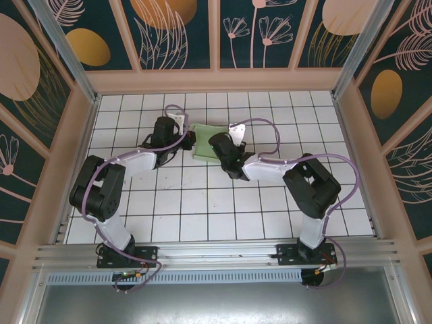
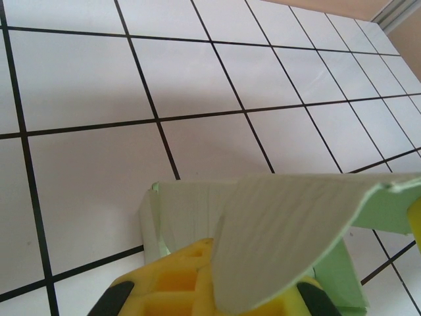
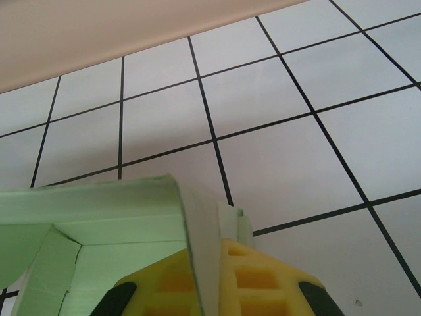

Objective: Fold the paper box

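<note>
Card in pale mint green is lying on the far middle of my white tiled worktop (image 1: 202, 202). This is the paper box (image 1: 204, 143), partly folded and sitting between my two pincers. My left pincer (image 1: 187, 140) is reaching in from the left and meeting the box at its left edge. My right pincer (image 1: 217, 144) is leaning in from the near right and resting over the box's right half. Both my arms are bending inward, elbows out toward the side walls.

Seen from my left wrist, I am pinching narrow on the box. A curved flap (image 2: 289, 230) is rising from between my yellow pads (image 2: 174, 276) and arching off to the right, its pale ribbed face turned toward the camera. Behind it a low wall of card is standing on the tiles.

Seen from my right wrist, I am likewise clamping narrow on the box. A thin edge of card is running down between my yellow pads (image 3: 263, 283). To the left of that edge a raised side (image 3: 99, 197) is stretching away, and a folded corner is tucking in below it. Black grout lines are crossing the bare tiles beyond the box.
</note>
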`<state>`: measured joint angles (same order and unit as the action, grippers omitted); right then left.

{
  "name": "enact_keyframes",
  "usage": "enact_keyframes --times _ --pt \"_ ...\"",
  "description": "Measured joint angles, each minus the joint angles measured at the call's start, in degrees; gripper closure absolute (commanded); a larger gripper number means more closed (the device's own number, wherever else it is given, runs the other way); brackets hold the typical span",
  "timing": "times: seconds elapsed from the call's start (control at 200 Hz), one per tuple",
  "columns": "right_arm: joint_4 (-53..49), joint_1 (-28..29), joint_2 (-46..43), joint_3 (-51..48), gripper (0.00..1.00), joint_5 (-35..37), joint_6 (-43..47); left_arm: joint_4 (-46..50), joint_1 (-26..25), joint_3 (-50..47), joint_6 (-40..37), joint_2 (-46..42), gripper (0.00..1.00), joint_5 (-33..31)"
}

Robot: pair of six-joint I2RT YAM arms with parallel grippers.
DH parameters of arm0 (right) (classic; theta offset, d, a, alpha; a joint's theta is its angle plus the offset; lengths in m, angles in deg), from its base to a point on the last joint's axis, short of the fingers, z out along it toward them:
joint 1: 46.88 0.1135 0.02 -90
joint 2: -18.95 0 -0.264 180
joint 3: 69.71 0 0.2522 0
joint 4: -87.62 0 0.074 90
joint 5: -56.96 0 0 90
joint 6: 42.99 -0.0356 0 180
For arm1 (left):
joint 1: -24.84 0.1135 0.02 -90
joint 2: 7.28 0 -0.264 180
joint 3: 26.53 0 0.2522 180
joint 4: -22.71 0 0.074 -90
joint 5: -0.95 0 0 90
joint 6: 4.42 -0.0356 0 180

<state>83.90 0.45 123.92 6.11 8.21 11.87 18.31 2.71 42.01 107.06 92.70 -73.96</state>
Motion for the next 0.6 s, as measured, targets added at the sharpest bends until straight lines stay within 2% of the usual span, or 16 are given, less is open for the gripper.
enact_keyframes --times 0.38,0.601 --pt "-1.3 1.5 2.4 1.3 1.00 3.8 -2.5 -1.6 0.0 -1.6 0.0 -0.5 1.00 -0.2" --pt "3.8 2.8 2.4 -2.8 1.00 5.3 -2.7 -3.6 -0.1 -4.1 -0.2 -1.3 1.00 -0.1"
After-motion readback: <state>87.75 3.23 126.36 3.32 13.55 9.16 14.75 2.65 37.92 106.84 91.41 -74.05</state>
